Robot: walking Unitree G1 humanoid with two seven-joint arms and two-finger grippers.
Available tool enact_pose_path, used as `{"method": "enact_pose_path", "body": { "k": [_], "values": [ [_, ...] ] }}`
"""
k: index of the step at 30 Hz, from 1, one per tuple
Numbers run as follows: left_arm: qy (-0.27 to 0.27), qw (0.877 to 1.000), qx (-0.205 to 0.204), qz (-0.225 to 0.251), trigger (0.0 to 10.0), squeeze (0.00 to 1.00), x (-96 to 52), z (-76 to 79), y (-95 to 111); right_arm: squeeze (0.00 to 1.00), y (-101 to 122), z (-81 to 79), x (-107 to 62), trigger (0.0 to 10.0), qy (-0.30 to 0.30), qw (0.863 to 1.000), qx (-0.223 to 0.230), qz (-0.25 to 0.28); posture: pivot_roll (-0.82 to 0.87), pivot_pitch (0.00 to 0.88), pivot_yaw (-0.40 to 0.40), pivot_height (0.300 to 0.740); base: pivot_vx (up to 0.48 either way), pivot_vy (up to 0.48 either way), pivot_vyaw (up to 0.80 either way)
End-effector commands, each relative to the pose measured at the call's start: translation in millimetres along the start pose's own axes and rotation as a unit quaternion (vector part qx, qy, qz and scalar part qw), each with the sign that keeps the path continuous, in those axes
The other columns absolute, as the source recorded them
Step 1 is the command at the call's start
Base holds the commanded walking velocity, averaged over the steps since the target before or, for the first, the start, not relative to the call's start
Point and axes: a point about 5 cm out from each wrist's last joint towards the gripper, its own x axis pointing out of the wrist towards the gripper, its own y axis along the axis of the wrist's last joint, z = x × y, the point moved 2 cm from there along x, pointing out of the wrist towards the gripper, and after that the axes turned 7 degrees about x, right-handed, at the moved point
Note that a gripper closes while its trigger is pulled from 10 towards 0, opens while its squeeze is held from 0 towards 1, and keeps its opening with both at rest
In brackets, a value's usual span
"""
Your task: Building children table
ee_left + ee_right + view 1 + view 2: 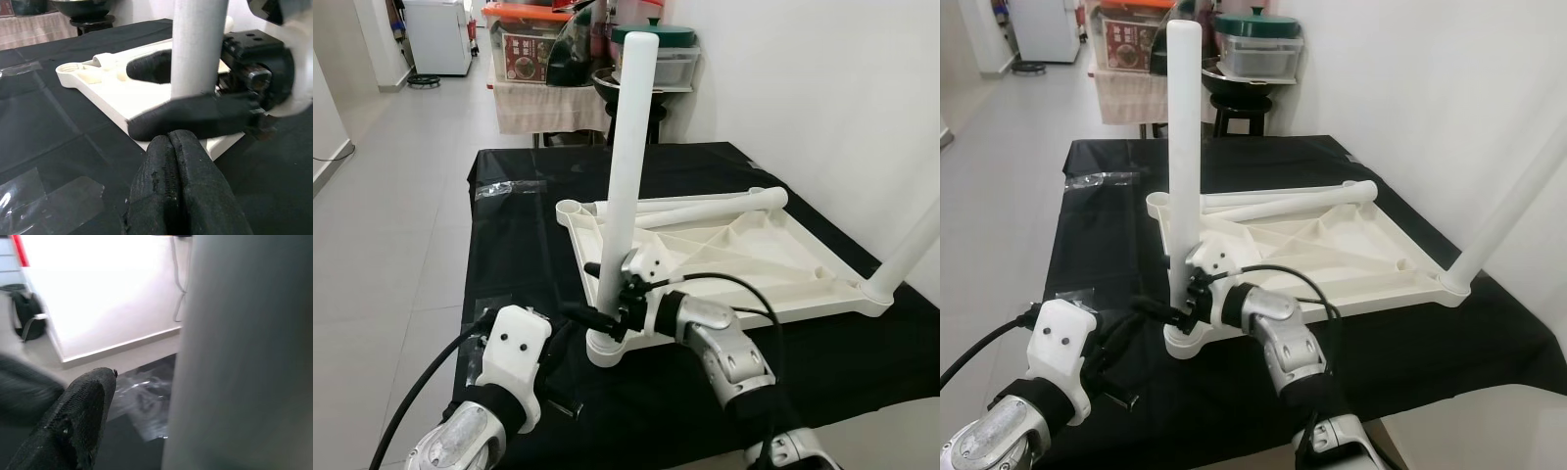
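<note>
Left gripper [570, 367]: nearest the head camera, low over the black cloth [509, 255], fingers pressed together, gripping nothing, just beside the near corner of the tabletop.
Right gripper [599, 294]: reaching across to the upright leg [628, 166], two black fingers open either side of it low down.
Tabletop [744, 259]: one white panel, upside down on the cloth, ribs facing up.
Legs, counted: four seen. One upright at the near corner, one standing at the far right corner [906, 255], two lying loose [705, 208] along the back edge.
Empty sockets [570, 208]: two, at the back left and back right corners.
Left wrist view: own fingers [183, 191] shut tight in the foreground; beyond them the leg base [198, 44], standing between two open black fingers.
Right wrist view: leg [244, 357] huge and blurred, one black finger [73, 426] alongside, tape scraps [142, 401] on the cloth.
</note>
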Motion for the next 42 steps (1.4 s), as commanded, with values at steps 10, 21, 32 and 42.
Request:
{"method": "enact_pose_path", "body": {
  "k": [10,21,32,42],
  "values": [
    [-0.013,1.0,-0.003,-0.02,10.0,0.0,-0.9,7.9,-7,0.0,20,24.2,-7.4,1.3,0.135,0.987,0.087,-0.02,0.2,0.0,-0.142,0.74,0.0,0.0,0.0],
    [-0.014,1.0,-0.005,-0.02,10.0,0.0,-1.8,10.9,-7,0.0,2,31.9,-21.7,0.0,0.12,0.985,0.114,-0.042,0.2,0.0,-0.143,0.74,0.0,0.0,0.0],
    [-0.012,1.0,-0.007,-0.021,10.0,0.0,-6.4,11.1,-6,0.0,-68,26.7,-30.8,0.0,-0.22,0.966,0.114,-0.072,0.16,0.0,-0.146,0.74,0.0,0.0,0.0],
    [-0.025,1.0,-0.008,0.001,10.0,0.0,1.6,11.6,1,0.0,-53,32.6,-34.8,0.0,-0.289,0.954,0.054,-0.054,0.13,0.0,-0.111,0.74,0.0,0.0,0.0]
  ]
}}
